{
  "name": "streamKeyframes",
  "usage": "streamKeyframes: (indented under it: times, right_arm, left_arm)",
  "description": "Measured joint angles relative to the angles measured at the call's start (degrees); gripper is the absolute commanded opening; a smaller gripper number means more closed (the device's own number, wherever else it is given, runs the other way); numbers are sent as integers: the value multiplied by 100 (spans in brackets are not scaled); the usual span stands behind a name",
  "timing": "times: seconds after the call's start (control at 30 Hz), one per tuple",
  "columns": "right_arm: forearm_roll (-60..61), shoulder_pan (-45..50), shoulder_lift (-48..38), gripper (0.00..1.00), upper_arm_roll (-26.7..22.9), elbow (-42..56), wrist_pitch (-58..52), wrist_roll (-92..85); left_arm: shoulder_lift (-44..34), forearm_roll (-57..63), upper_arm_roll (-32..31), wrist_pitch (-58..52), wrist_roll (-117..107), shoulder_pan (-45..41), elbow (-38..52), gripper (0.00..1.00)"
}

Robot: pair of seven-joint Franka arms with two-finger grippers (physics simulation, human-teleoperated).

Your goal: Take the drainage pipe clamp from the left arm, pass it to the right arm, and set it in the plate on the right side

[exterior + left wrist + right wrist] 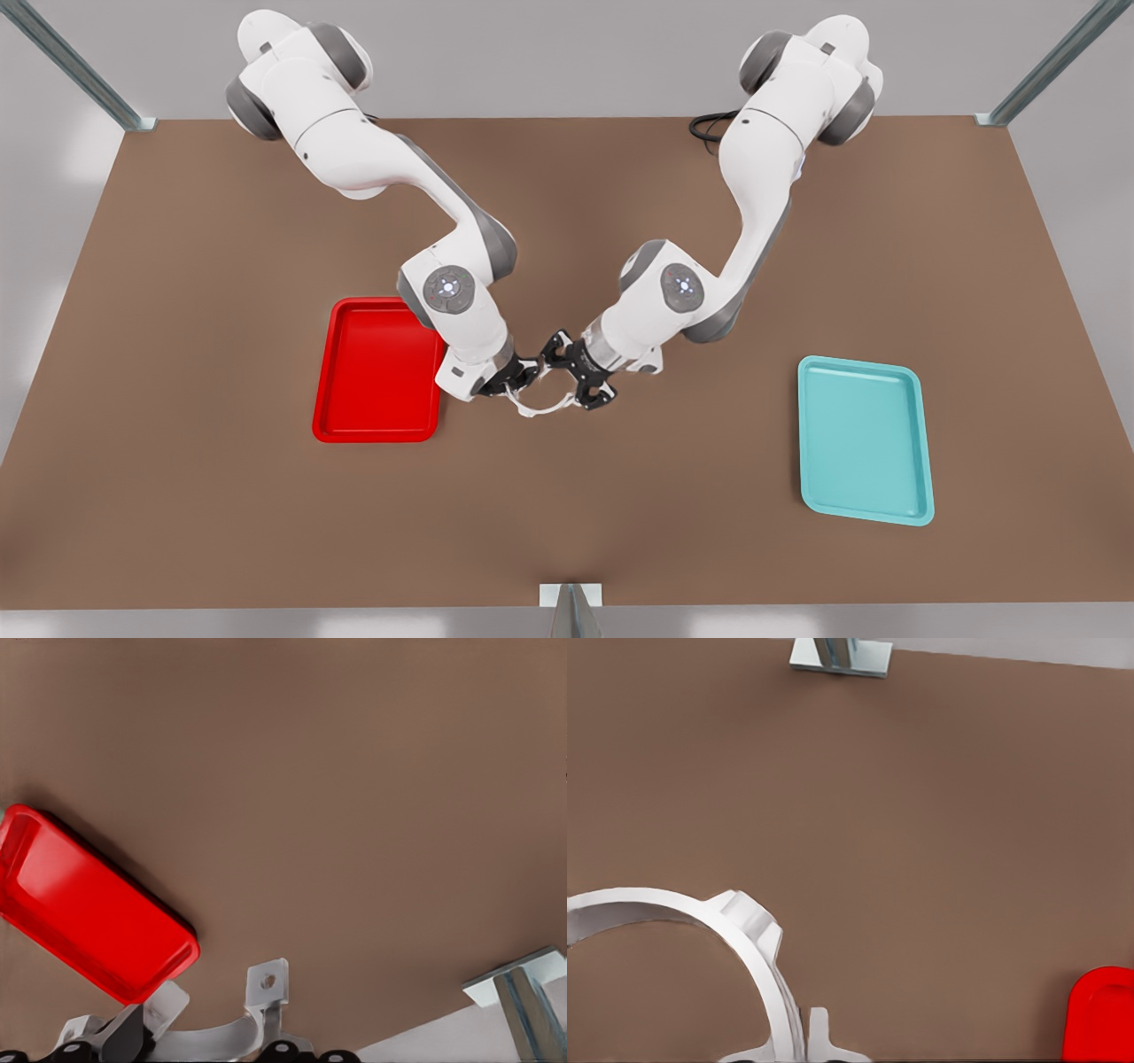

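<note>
Nearest lies the drainage pipe clamp [757,943], held above the table [221,496] just beside the plate [372,390], on the side toward the teal tray [864,439]. One tabbed end is clamped by the left gripper [586,387]. The right gripper [512,379] is set at the other end, farther from the plate, and its grip cannot be told. Being thin, light and probably springy, the clamp is best taken at a flat tab.

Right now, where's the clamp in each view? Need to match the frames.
Front view: clamp near the picture's centre, just off the red tray toward the front view's right.
Left wrist view: clamp at the picture's bottom edge, holed tab raised, next to the tray's corner.
Right wrist view: clamp is the big white arc in the picture's lower left, tray in the lower right corner.
Shared landmark: the red tray.
</note>
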Motion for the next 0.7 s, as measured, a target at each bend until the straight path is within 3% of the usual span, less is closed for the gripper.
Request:
streamKeyframes:
  times: [0.23,0.37,0.5,0.53,0.6,0.67,0.7]
  right_arm:
    - [-12,-1662,-1359,21,65,-2252,244,-59]
    - [7,-2862,-1350,21,209,-2463,389,-407]
    - [11,-3261,-1169,21,218,-2575,424,-746]
    - [8,-3271,-1183,21,228,-2678,429,-818]
    - [5,-3282,-1306,21,292,-3015,441,-949]
    - [5,-3345,-1377,21,347,-3290,456,-1068]
    - [6,-3387,-1388,21,378,-3368,462,-1123]
  left_arm:
    - [-392,-253,-384,-1745,247,1185,40,100]
    - [-457,203,-365,-2967,1528,2727,66,100]
    - [-1088,1331,-204,-3756,3921,3390,80,100]
    - [-1453,1475,-93,-3920,4547,3424,41,100]
    - [-2436,1637,691,-4126,5741,2835,-645,98]
    - [-2975,1725,1052,-4237,6825,2534,-943,94]
    - [-3139,1752,1179,-4283,7340,2482,-996,97]
